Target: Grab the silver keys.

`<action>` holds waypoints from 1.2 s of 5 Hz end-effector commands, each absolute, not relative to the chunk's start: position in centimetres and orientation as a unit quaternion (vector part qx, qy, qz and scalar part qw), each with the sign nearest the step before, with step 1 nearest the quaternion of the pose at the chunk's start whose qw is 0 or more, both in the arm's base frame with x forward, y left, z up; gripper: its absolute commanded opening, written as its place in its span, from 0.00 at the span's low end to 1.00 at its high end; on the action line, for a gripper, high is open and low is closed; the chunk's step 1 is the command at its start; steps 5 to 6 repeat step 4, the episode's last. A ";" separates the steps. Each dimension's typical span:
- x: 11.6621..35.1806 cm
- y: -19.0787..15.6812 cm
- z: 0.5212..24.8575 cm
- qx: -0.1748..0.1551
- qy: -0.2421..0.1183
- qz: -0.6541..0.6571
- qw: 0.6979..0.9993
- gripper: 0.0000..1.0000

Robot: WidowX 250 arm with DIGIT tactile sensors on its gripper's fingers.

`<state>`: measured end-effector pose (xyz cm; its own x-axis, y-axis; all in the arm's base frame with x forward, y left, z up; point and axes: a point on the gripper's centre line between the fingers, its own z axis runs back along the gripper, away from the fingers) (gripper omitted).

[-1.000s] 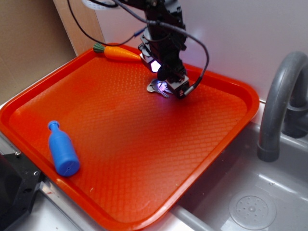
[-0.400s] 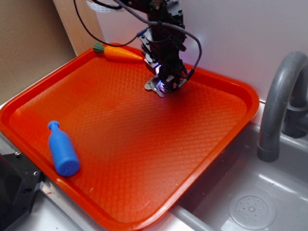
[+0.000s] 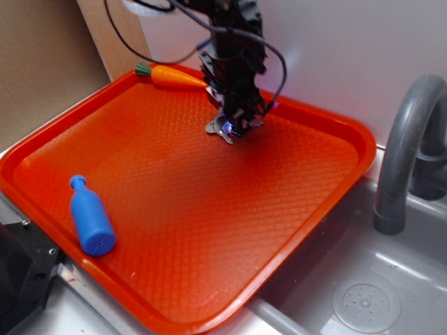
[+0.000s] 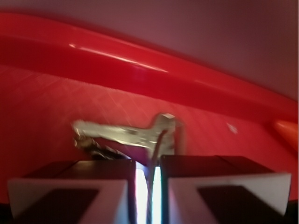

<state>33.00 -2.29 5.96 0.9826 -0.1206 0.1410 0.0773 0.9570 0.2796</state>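
The silver keys point(image 3: 222, 130) lie on the far middle of the orange tray point(image 3: 174, 230). In the wrist view the keys point(image 4: 126, 134) fan out to the left, and a thin key ring runs down between the jaws. My gripper point(image 3: 236, 124) points down over them, and its jaws are nearly closed on the ring; midway between the fingertips is the narrow gap point(image 4: 148, 170). The keys sit on the tray floor, close to the tray's back rim point(image 4: 140, 70).
A toy carrot point(image 3: 171, 77) lies at the tray's far left corner. A blue toy bottle point(image 3: 91, 218) lies near the front left edge. A grey sink point(image 3: 363, 293) with a curved faucet point(image 3: 401, 139) is to the right. A white wall stands behind.
My gripper has closed on the keys and shifted slightly left, dragging the keys with it. The carrot and bottle have not moved.
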 end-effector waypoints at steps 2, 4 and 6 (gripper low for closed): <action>23.2 0.6 22.8 -0.114 -0.065 0.032 0.991 0.00; 21.2 -0.3 30.8 -0.087 -0.089 0.043 0.991 0.00; 21.2 -0.3 30.8 -0.087 -0.089 0.043 0.991 0.00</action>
